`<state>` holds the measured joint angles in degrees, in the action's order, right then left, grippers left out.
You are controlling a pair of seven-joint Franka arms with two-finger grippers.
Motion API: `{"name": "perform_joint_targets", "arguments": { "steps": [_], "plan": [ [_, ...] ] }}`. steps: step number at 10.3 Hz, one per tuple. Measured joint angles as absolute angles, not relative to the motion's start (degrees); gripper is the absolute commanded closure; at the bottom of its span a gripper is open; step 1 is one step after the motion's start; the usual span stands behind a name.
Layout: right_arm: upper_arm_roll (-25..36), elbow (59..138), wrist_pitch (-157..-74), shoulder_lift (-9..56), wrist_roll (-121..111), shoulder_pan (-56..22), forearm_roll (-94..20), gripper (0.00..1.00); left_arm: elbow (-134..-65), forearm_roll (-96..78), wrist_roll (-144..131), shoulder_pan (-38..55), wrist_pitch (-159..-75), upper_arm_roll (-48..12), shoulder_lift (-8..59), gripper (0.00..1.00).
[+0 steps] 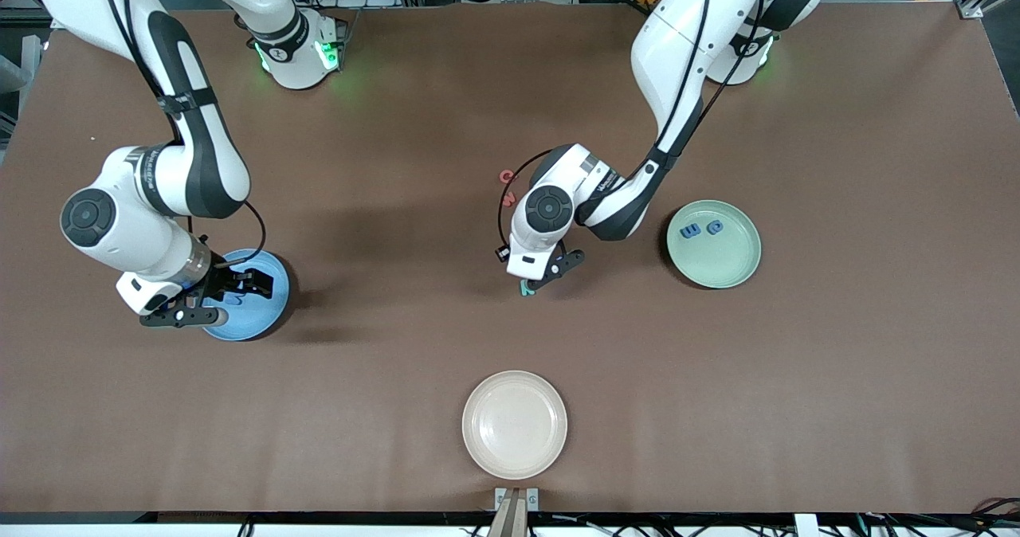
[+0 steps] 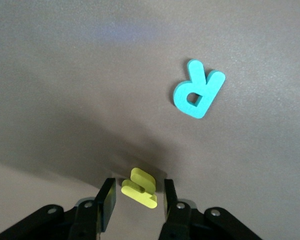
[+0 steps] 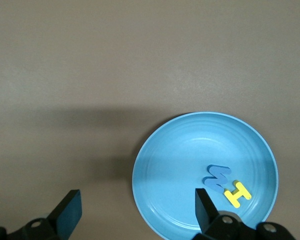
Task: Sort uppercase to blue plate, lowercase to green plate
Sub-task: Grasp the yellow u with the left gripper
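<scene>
Cream plate [image 1: 515, 425] at lower centre lies bare; we see M [image 3: 217, 177] and H [image 3: 237, 193] on blue plate [image 3: 165, 180], two blue letters [image 1: 701, 229] on green plate [image 1: 733, 270]; left end effector [image 2: 139, 200] part open around yellow lowercase letter [image 2: 139, 188], teal R [image 2: 198, 89] and red letters [image 1: 507, 186] left; right end effector [image 3: 135, 210] released over blue plate.

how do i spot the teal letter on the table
Start at the pale mint-green plate toward the left arm's end, then move to the left gripper beside it. The teal foam capital R lies flat under it; the letter between its fingers is yellow.
</scene>
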<state>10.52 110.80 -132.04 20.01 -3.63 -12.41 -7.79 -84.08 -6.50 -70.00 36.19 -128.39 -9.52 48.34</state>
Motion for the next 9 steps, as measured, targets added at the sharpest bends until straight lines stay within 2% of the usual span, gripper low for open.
{"name": "perform_joint_targets", "arguments": {
  "steps": [8,9],
  "plan": [
    [8.9,110.9,-130.4,19.4,4.0,-14.9,-7.8,0.00,-84.1,-6.5,-70.0,36.6,-128.3,-9.5,48.8,0.54],
    [9.0,110.9,-130.4,19.4,3.9,-14.8,-7.8,0.00,-84.1,-6.5,-70.0,36.6,-128.3,-9.5,48.8,0.62]
  ]
}}
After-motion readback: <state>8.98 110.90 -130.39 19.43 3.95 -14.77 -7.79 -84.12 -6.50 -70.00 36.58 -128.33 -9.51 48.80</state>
